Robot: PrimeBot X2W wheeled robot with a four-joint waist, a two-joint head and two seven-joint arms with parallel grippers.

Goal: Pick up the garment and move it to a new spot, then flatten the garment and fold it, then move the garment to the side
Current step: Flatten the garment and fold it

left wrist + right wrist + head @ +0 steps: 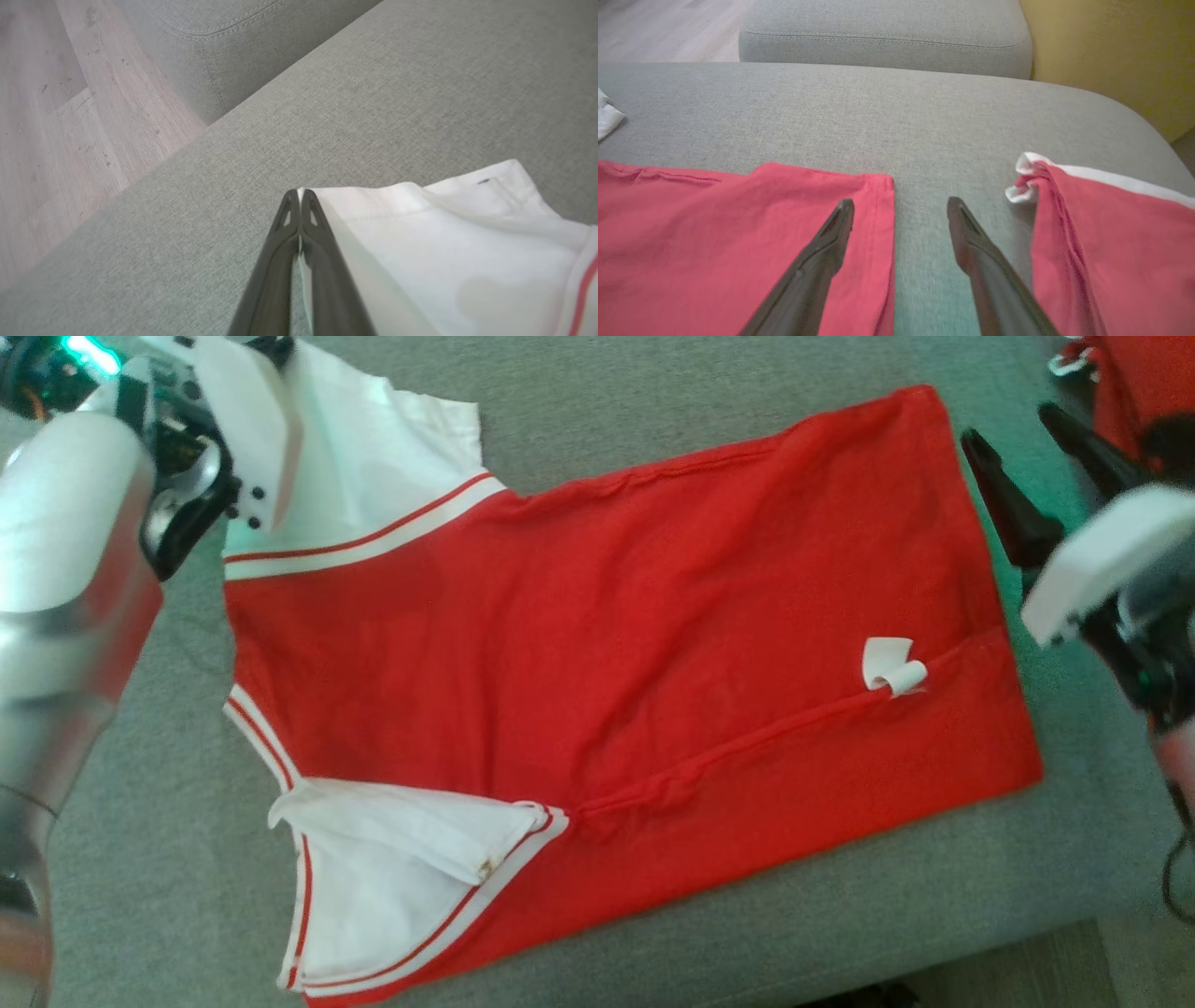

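Garment (607,644), laid across the grey cushion (709,401), is judged mid-flattening: its white sleeve (420,224) is pinched by the left gripper (299,192), the right gripper (901,202) is held wide above the hem (880,233), probably to be gripped next.

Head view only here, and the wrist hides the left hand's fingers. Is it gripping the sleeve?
Observer: Yes. The left wrist view shows the left hand shut on the white sleeve, right at its edge.
Operator: Where does the right hand sit against the shirt?
Observer: The right hand is open and straddles the shirt at its corner edge. One finger is above red cloth and the other is above bare cushion.
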